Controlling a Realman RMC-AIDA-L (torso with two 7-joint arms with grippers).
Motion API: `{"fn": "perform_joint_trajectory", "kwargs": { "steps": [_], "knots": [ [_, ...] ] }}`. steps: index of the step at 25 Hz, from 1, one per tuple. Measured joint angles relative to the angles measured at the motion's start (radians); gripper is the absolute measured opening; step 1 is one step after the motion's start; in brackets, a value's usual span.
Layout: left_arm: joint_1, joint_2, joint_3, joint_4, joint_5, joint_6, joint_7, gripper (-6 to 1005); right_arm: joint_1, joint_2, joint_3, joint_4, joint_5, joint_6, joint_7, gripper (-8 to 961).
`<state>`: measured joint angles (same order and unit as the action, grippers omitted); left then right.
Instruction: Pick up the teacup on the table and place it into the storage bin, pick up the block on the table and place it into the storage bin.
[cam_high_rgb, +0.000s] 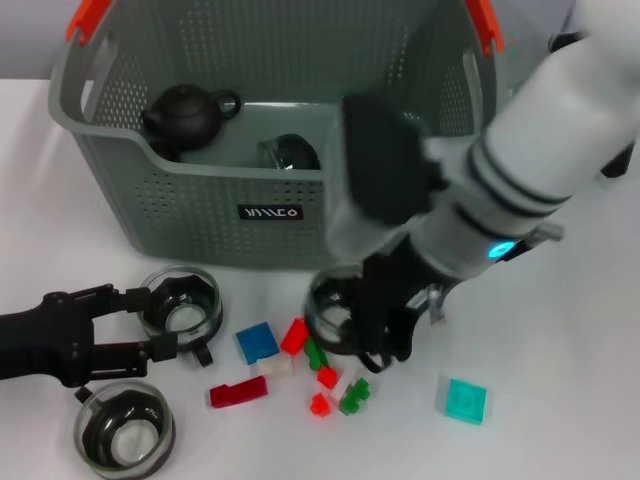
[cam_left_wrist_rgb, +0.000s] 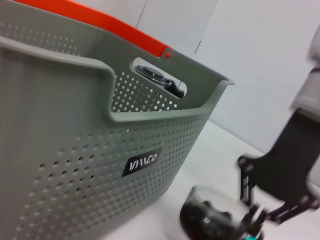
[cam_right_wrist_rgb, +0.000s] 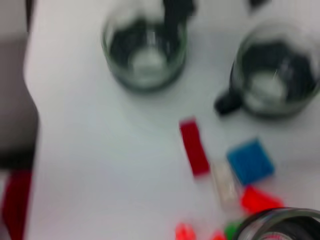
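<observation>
Glass teacup (cam_high_rgb: 335, 318) sits clamped in the right gripper (cam_high_rgb: 385, 320) fingers; left gripper (cam_high_rgb: 150, 322) fingers spread near another teacup (cam_high_rgb: 182, 302).

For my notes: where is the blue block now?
In the head view, the blue block lies on the table, left of centre, beside the red blocks.

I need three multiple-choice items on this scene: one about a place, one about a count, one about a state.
1. Where is the black teapot?
A. in the storage bin
B. on the table
C. in a gripper

2. How many glass teacups are outside the bin?
A. one
B. three
C. five

3. The left gripper is:
A. open
B. shut on a block
C. out of view

Answers:
1 A, it sits behind the bin's wall.
2 B, the right gripper is at the third.
3 A, its fingers stand apart beside a teacup.
</observation>
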<state>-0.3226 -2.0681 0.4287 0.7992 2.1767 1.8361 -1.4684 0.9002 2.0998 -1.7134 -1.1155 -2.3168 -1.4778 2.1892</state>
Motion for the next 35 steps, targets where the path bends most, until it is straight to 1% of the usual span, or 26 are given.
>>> {"fn": "perform_joint_trajectory", "kwargs": {
  "steps": [3, 6, 9, 11, 12, 13, 14, 15, 17, 19, 22, 23, 24, 25, 27, 29, 31, 32, 33, 35],
  "knots": [
    [0.003, -0.001, -0.001, 0.000, 0.000, 0.000, 0.002, 883, -0.090, -0.001, 0.155, -0.112, 0.079, -0.109, -0.081, 54],
    [0.003, -0.001, -0.002, 0.000, 0.000, -0.001, 0.003, 882, -0.156, -0.003, 0.347, -0.159, 0.182, -0.249, -0.168, 53],
    [-0.002, -0.001, -0.002, 0.000, 0.000, -0.002, 0.003, 882, -0.208, -0.004, 0.563, -0.141, 0.309, -0.423, -0.295, 53],
    [-0.005, -0.001, 0.000, 0.000, 0.000, -0.003, 0.001, 882, -0.237, -0.008, 0.665, -0.117, 0.401, -0.484, -0.358, 53],
    [-0.008, -0.001, 0.001, 0.000, 0.000, -0.003, -0.001, 882, -0.260, -0.014, 0.712, -0.096, 0.469, -0.495, -0.389, 53],
    [-0.010, -0.001, 0.002, 0.000, 0.000, -0.003, -0.002, 882, -0.276, -0.019, 0.739, -0.078, 0.529, -0.501, -0.413, 53],
    [-0.012, -0.001, 0.002, 0.000, 0.000, -0.004, -0.002, 882, -0.295, -0.025, 0.763, -0.056, 0.590, -0.498, -0.440, 54],
    [-0.014, -0.001, 0.001, 0.000, 0.000, -0.004, -0.003, 882, -0.307, -0.024, 0.785, -0.031, 0.656, -0.494, -0.468, 54],
    [-0.019, -0.001, 0.001, -0.001, 0.000, -0.005, -0.003, 882, -0.322, -0.014, 0.834, 0.019, 0.773, -0.471, -0.517, 54],
    [-0.028, -0.002, 0.004, -0.002, 0.000, -0.005, -0.005, 881, -0.325, -0.001, 0.868, 0.067, 0.879, -0.419, -0.554, 54],
    [-0.040, -0.003, 0.006, -0.002, 0.000, -0.002, -0.012, 881, -0.304, 0.000, 0.861, 0.121, 1.005, -0.258, -0.565, 54],
    [-0.043, -0.003, 0.006, -0.002, 0.000, -0.001, -0.015, 881, -0.277, -0.003, 0.844, 0.125, 1.021, -0.149, -0.552, 54],
    [-0.044, -0.003, 0.006, -0.002, 0.000, 0.000, -0.017, 881, -0.277, -0.003, 0.844, 0.125, 1.021, -0.149, -0.552, 54],
    [-0.045, -0.003, 0.006, -0.002, 0.000, 0.000, -0.018, 881, -0.253, -0.008, 0.828, 0.115, 1.003, -0.065, -0.528, 54],
    [-0.046, -0.003, 0.006, -0.002, 0.000, 0.001, -0.019, 881, -0.207, -0.014, 0.804, 0.081, 0.928, 0.040, -0.462, 54],
    [-0.046, -0.003, 0.005, -0.002, 0.000, -0.001, -0.019, 881, -0.146, -0.023, 0.780, 0.045, 0.799, 0.140, -0.366, 53],
    [-0.046, -0.005, 0.005, -0.004, 0.000, -0.002, -0.019, 881, -0.081, -0.031, 0.751, 0.024, 0.657, 0.205, -0.264, 53],
    [-0.046, -0.005, 0.005, -0.004, 0.000, -0.002, -0.019, 880, -0.047, -0.034, 0.736, 0.017, 0.584, 0.226, -0.213, 53],
    [-0.046, -0.005, 0.005, -0.006, 0.000, -0.002, -0.019, 880, 0.003, -0.038, 0.713, 0.012, 0.479, 0.247, -0.143, 53],
    [-0.044, -0.006, 0.003, -0.010, 0.000, 0.000, -0.020, 880, 0.072, -0.038, 0.682, 0.012, 0.318, 0.267, -0.046, 53]
  ]
}}
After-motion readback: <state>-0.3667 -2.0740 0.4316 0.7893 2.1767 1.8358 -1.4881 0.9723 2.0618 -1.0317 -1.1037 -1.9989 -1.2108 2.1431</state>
